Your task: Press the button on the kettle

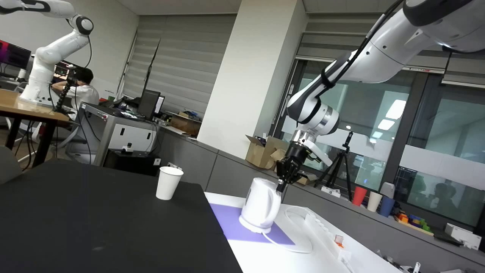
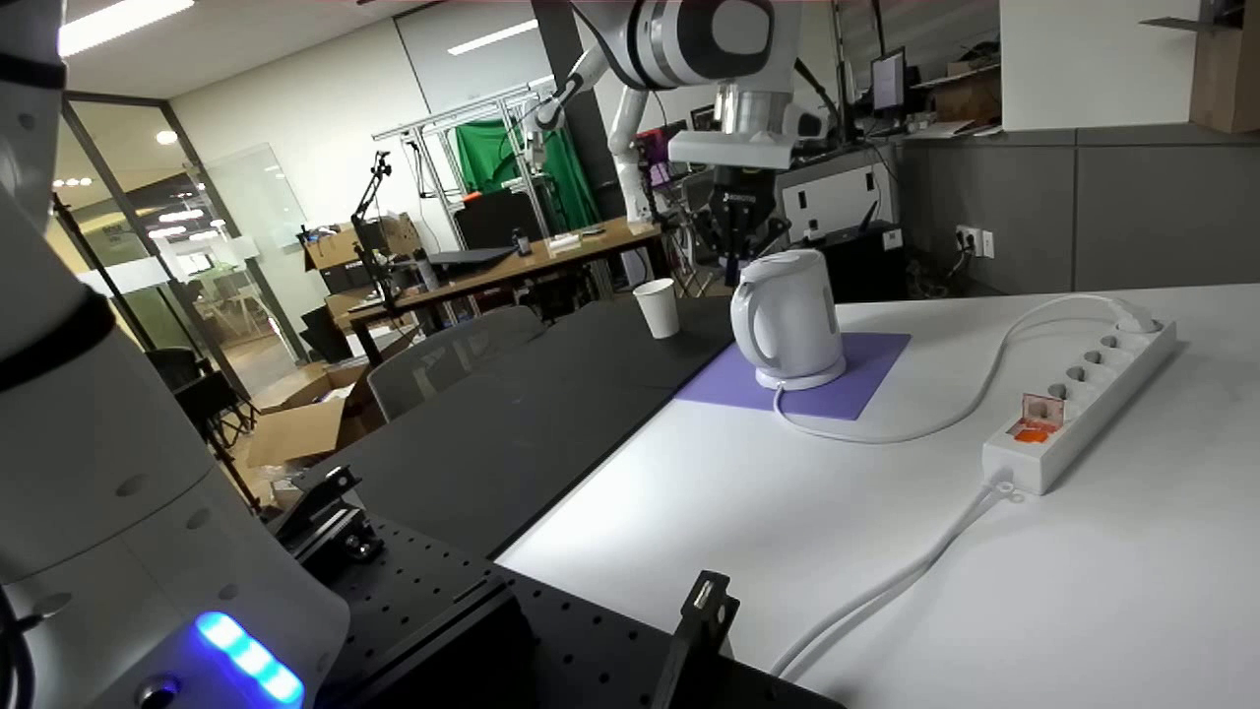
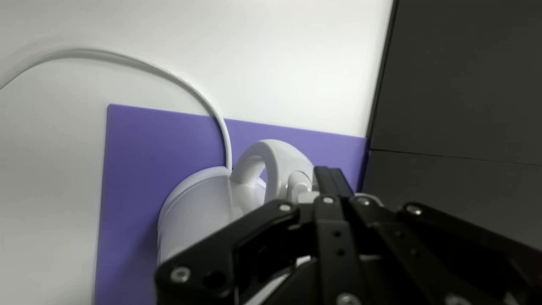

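The white kettle [image 1: 257, 203] stands upright on a purple mat, seen in both exterior views [image 2: 799, 315]. The wrist view shows its body [image 3: 199, 212] and handle [image 3: 275, 156]. A rounded, button-like white piece [image 3: 299, 181] sits at the handle's top, partly hidden by the gripper. My gripper points down, its fingers pressed together with nothing between them. Its tips [image 3: 331, 171] are just beside that piece in the wrist view. In the exterior views the tips [image 1: 280, 188] [image 2: 732, 274] are at the handle's top edge. I cannot tell whether they touch it.
The purple mat [image 2: 871, 364] lies on the white table [image 2: 886, 542] beside the black table [image 1: 113, 220]. A white paper cup [image 1: 169, 183] stands on the black table. The kettle's cord [image 2: 935, 428] runs to a white power strip [image 2: 1093, 404].
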Robot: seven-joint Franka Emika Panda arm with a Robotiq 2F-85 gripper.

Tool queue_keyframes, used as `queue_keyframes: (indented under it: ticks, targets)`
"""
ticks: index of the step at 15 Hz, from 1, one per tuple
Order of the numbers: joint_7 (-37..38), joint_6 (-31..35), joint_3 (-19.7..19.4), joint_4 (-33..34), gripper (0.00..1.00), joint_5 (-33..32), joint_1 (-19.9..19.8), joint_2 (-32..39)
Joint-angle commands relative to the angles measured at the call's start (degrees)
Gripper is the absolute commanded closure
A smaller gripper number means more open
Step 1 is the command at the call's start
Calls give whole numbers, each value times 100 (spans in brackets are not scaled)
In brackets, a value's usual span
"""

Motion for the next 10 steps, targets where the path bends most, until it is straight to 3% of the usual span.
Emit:
queue_keyframes:
  ticks: [1, 10]
  targets:
    - [143, 50, -13, 94, 100, -36, -12, 78]
    - [74, 539, 36, 0, 100, 15, -42, 107]
